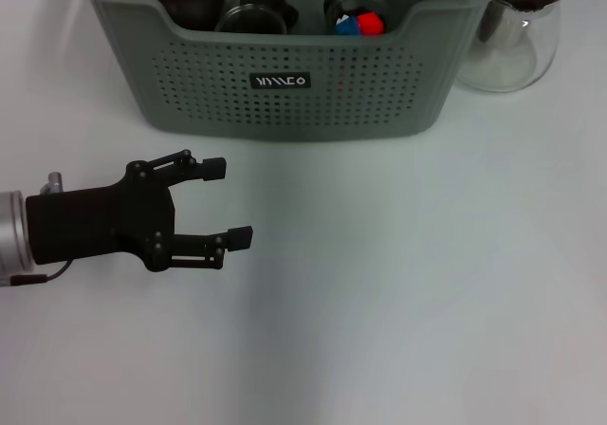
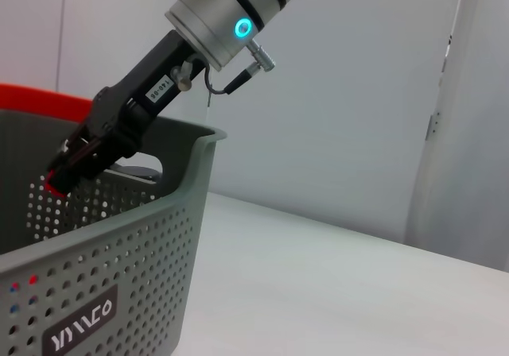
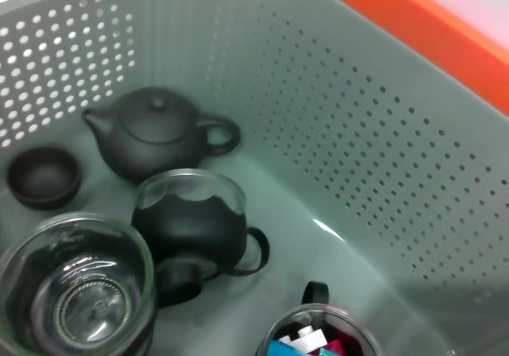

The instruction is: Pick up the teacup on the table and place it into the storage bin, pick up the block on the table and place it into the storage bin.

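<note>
The storage bin is sitting at the far edge of the desk, with a clear glass pot just beside its right end. The left gripper is hovering over the bare desk near the left edge, in front of the bin, with its fingers spread wide and holding nothing. The right gripper is reaching down inside the bin from above; its fingers are mostly closed, with a small gap between them. Inside the bin, the right wrist view is showing a small dark teacup, a dark teapot, a second dark pot and glass cups, one holding blue and red blocks. No teacup or block is lying on the desk, so both appear already stowed. The teacup looks like ceramic: light, stiff, smooth and chippable, best pinched across its rim. The blocks are partly cut off, and the bin's far side is out of frame.
</note>
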`<state>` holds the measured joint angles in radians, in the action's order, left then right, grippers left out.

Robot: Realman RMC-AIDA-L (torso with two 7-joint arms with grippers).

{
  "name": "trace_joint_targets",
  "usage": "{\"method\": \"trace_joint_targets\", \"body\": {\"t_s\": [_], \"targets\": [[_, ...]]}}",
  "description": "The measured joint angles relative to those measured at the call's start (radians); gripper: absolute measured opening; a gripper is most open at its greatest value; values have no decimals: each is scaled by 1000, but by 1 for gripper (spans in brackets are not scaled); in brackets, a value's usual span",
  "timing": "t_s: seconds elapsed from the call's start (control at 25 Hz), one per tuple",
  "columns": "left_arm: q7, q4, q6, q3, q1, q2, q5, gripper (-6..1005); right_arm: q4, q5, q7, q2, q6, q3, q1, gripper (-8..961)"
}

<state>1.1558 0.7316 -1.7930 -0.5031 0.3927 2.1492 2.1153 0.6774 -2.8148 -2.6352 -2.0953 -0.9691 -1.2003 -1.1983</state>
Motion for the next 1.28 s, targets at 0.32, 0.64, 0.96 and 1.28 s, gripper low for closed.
{"method": "trace_joint_targets", "body": {"t_s": [0.32, 0.64, 0.96, 1.28], "targets": [[1, 0, 2, 0, 0, 0, 0, 948, -1, 1, -5, -1, 21, -4, 7, 353], [1, 4, -1, 0, 0, 0, 0, 948, 111, 64, 21, 0, 3, 11, 47, 712], [1, 8, -4, 3, -4, 0, 0, 948, 501, 482, 225, 3, -193, 11, 315, 816], [1, 4, -19, 29, -8, 0, 0, 948, 632, 941, 564, 4, -380, 31, 625, 822]]}}
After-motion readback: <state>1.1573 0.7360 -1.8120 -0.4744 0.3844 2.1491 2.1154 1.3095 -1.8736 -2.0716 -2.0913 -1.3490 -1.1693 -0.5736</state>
